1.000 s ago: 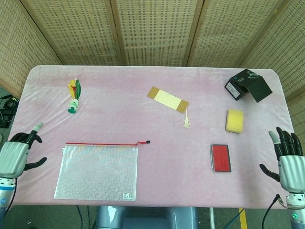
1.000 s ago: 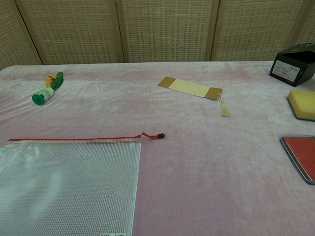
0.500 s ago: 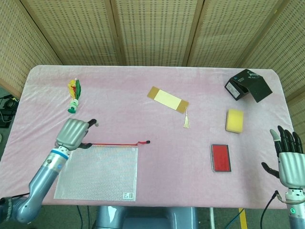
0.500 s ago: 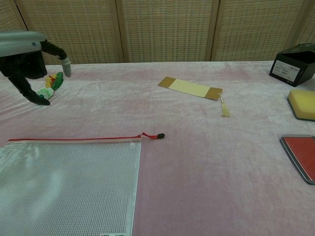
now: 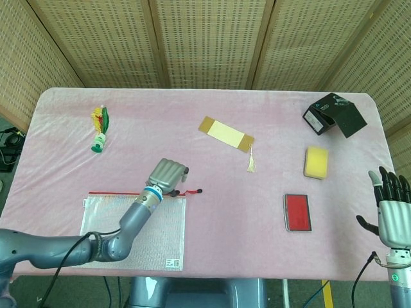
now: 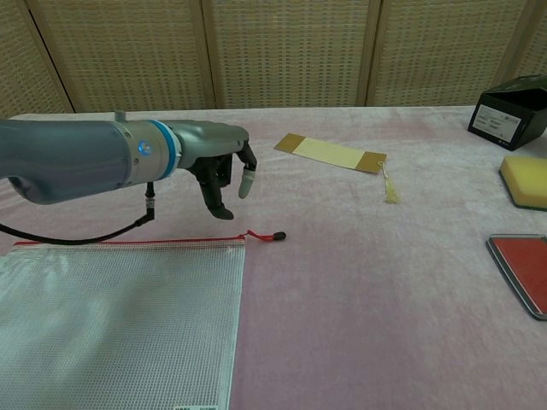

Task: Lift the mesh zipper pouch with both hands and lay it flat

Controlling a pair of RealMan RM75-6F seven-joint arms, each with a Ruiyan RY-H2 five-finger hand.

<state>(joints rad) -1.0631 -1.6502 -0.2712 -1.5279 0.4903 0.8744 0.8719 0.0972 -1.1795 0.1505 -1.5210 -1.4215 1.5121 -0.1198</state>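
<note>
Clear mesh zipper pouch with red zip (image 6: 120, 320) lies flat at the near-left of the pink-clothed desk (image 5: 212, 138), not yet lifted. Left robot hand (image 6: 224, 175) has swung in from the desk's left edge over the last second and now hovers just above the pouch's top-right corner, near the red zip pull (image 6: 272, 236). Fingers hang down, loosely curled, holding nothing. Reads as approach to first grasp. Right robot hand (image 5: 389, 205) is still parked off the right edge, fingers spread, empty, so the two-hand lift is some way off.

Room: bare cloth right of the pouch up to the red flat case (image 5: 298, 212). Pouch's near edge looks close to the desk's front edge, hard to judge. Yellow sponge block (image 5: 316, 162), tan tasselled bookmark (image 5: 226, 134), black box (image 5: 334, 115) and green-red toy (image 5: 99, 128) sit well clear.
</note>
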